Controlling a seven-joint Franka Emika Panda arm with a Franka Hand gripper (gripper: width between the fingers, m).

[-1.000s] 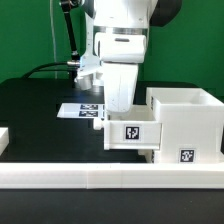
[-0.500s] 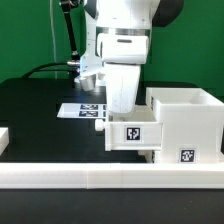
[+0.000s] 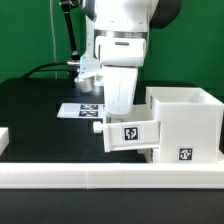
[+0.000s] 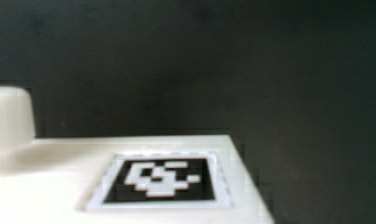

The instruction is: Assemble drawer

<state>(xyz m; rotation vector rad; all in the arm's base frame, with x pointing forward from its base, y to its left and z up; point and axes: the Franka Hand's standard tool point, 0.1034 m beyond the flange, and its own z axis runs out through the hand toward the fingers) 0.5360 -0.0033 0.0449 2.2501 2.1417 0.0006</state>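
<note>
A small white tray [image 3: 128, 134] with a square tag sits slightly tilted against the exterior view's left side of the taller white housing [image 3: 186, 118], which carries a tag low on its front. My gripper [image 3: 121, 104] reaches down into the tray from above. The tray wall hides its fingertips, and the tray tilts with it, so it is shut on the tray. The wrist view shows only a white tagged surface [image 4: 162, 178] of the drawer over the black table. I cannot tell which part this is, and no fingers show there.
The marker board [image 3: 84, 110] lies on the black table behind the tray. A long low white border wall [image 3: 100, 180] runs along the front. A white piece [image 3: 3, 138] sits at the exterior view's left edge. Cables hang at the back left.
The small tray has tipped a little, its left end dipping, while staying against the housing. The arm has barely shifted.
</note>
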